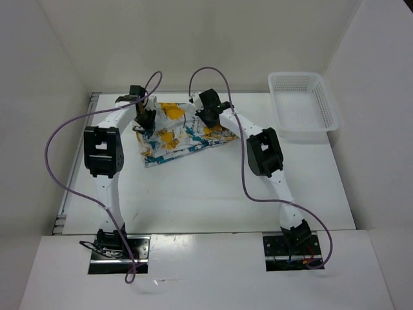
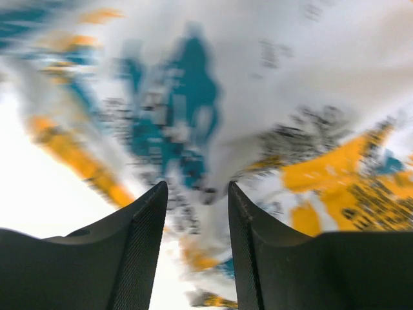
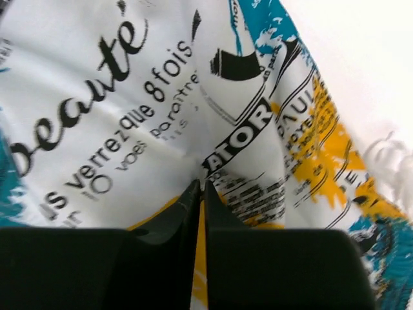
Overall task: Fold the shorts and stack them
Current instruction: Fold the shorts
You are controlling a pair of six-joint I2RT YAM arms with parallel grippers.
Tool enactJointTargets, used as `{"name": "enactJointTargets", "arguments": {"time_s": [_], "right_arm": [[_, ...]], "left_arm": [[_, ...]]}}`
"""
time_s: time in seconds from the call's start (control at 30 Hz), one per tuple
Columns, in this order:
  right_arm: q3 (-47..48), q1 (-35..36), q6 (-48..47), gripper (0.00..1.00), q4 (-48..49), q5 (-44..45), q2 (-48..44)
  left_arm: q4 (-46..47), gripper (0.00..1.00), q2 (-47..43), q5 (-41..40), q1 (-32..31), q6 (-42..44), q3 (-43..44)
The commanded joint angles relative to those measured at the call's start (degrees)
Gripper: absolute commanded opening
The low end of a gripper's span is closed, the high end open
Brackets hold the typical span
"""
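Note:
The shorts point(image 1: 173, 137) lie in a flat printed heap at the back middle of the white table, white cloth with teal, yellow-orange and black print. My left gripper point(image 1: 144, 123) is down at their left edge. In the left wrist view its jaws point(image 2: 197, 185) stand apart, with blurred shorts point(image 2: 193, 84) close beyond them and showing through the gap. My right gripper point(image 1: 204, 116) is over the heap's upper right part. In the right wrist view it point(image 3: 201, 184) is shut on a small pinched ridge of the shorts point(image 3: 116, 97), with yellow cloth showing between its fingers.
A white plastic lattice basket point(image 1: 303, 106) stands at the back right corner of the table point(image 1: 213, 194). White walls close in the back and both sides. Purple cables loop off both arms above the table.

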Motion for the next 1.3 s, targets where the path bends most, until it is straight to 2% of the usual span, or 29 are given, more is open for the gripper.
{"name": "enactJointTargets", "arguments": {"time_s": [0.0, 0.03, 0.2, 0.33, 0.4, 0.43, 0.47, 0.6, 0.73, 0.9, 1.07, 1.27], "right_arm": [[-1.1, 0.8, 6.7, 0.13, -3.3, -2.2, -7.3], [-2.6, 1.3, 6.7, 0.22, -3.3, -2.7, -8.5], [-9.2, 1.3, 8.5, 0.29, -2.2, -1.9, -16.3], [-14.1, 0.5, 9.6, 0.46, -0.9, 0.0, -26.1], [-16.9, -1.3, 10.8, 0.51, -0.4, -3.0, -29.3], [-20.4, -3.7, 11.6, 0.53, -0.4, -4.8, -32.1], [-22.2, -5.0, 11.6, 0.57, 0.2, -8.9, -33.2], [-27.1, -8.6, 13.4, 0.58, 1.8, -10.2, -32.6], [-26.0, -11.2, 15.4, 0.58, 2.5, -10.5, -29.2], [-24.3, -15.5, 14.6, 0.68, 2.5, -11.2, -25.8], [-24.9, -15.5, 12.8, 0.70, 1.1, -16.2, -24.4], [-28.8, -15.5, 12.8, 0.69, 0.6, -16.2, -23.9]], "left_arm": [[3.5, 0.51, -4.3, -4.0, 0.7, 0.3, -1.5], [4.3, 0.51, -4.3, -4.7, 1.2, 0.3, -2.7], [5.0, 0.53, -11.1, -2.6, 1.7, 0.3, -7.8], [0.4, 0.53, -19.7, 4.1, 1.7, 0.3, -9.5], [-2.5, 0.53, -21.8, 8.0, 1.7, 0.3, -12.9], [-3.1, 0.53, -22.6, 8.0, 1.7, 0.3, -17.7], [-3.1, 0.53, -23.3, 8.7, 1.7, 0.3, -19.9], [-2.6, 0.53, -20.9, 9.6, 1.7, 0.3, -22.9], [0.1, 0.54, -16.2, 8.8, 0.7, 0.3, -18.9], [1.5, 0.55, -12.3, 7.1, 0.7, 0.3, -16.7], [2.0, 0.56, -11.7, 6.4, -0.4, 0.3, -16.1], [2.0, 0.56, -11.2, 5.9, -0.4, 0.3, -15.0]]}}
